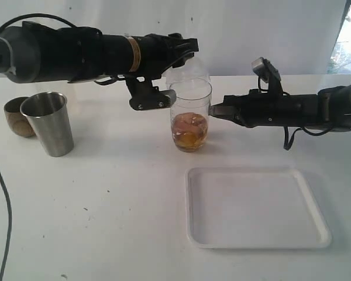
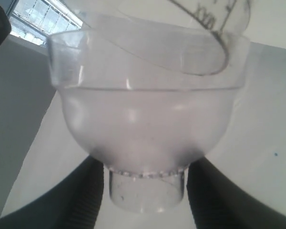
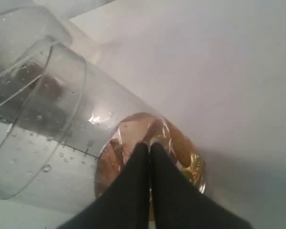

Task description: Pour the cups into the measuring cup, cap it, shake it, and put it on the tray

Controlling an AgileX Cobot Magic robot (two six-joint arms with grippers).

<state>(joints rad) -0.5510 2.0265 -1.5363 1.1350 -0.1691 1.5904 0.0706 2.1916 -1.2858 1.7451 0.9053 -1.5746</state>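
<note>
Left claw (image 2: 145, 164) grips a clear dome lid (image 1: 187, 71) just above the rim of the measuring cup (image 1: 190, 114), which stands mid-surface (image 1: 105, 222). Right claw (image 1: 213, 110), closed and empty, touches its wall. The tray (image 1: 257, 234) lies apart in front, with bare room around its edges.

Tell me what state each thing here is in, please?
measuring cup: upright, uncapped, orange-brown contents at bottom
dome lid: held by left gripper, not on yet
right gripper: shut, tips against measuring cup
steel tumbler: upright
wooden cup: upright
tray: nothing on it
</note>
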